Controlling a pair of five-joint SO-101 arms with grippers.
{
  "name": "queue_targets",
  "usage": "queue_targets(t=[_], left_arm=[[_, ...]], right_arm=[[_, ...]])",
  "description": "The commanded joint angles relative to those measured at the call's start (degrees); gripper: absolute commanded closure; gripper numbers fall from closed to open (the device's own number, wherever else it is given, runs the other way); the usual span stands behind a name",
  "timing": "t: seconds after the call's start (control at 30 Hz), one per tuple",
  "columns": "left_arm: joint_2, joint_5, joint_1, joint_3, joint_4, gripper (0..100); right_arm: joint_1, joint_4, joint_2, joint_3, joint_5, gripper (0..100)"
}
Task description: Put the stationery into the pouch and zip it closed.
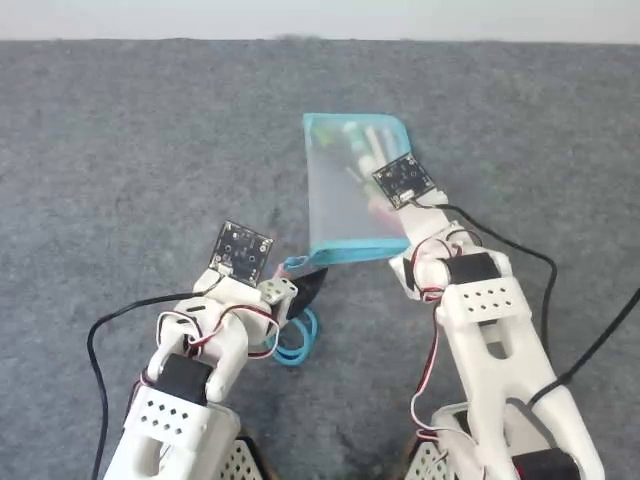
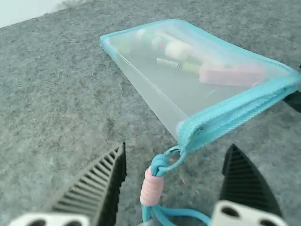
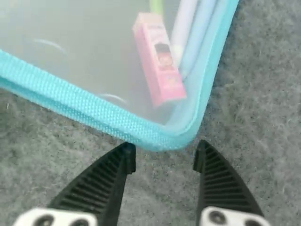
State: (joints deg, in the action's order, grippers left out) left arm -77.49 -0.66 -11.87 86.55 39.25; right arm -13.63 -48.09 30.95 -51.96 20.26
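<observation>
The pouch (image 1: 340, 200) lies on the grey felt (image 1: 120, 150) just above centre in the high view. Its long axis runs up and down the frame with a slight lean, the zip edge (image 1: 350, 252) across its lower end and the closed end toward the top. The pens (image 3: 188, 33) and pink eraser (image 3: 157, 59) inside lie along that same axis. The left gripper (image 2: 178, 151) has its jaws spread wide either side of the zip pull (image 2: 153, 186), a cord with a pink bead at the pouch's lower-left corner, and neither jaw touches it. The right gripper (image 3: 165, 149) is likewise agape, straddling the lower-right corner without pinching it. I judge the pouch light, floppy and slick on its film faces (the contents will likely shift if it tips), so the woven trim at a corner is the surer hold, and the beaded cord is the place to draw the slider
</observation>
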Motion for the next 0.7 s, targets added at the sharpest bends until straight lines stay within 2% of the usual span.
queue_targets(t=[0.0, 0.17, 0.27, 0.5, 0.67], left_arm=[[0.7, 0.2, 0.0, -4.0, 0.3, 69], [-3.4, 0.6, 5.5, -3.6, -2.9, 69], [-10.2, 1.4, 8.0, -2.8, -0.1, 69], [-26.2, 1.1, 8.0, 4.7, 2.3, 69], [-26.7, 1.0, 8.3, 6.5, -0.2, 69]], right_arm=[[0.0, -0.7, 3.3, 2.6, -0.8, 80.3], [0.1, -0.8, 5.0, 2.6, -2.3, 94.7], [0.1, -0.4, 8.8, 1.1, -4.7, 95.8], [0.1, 7.3, 22.8, -10.5, -4.9, 96.1], [0.1, 14.7, 32.3, -19.3, -4.9, 95.7]])
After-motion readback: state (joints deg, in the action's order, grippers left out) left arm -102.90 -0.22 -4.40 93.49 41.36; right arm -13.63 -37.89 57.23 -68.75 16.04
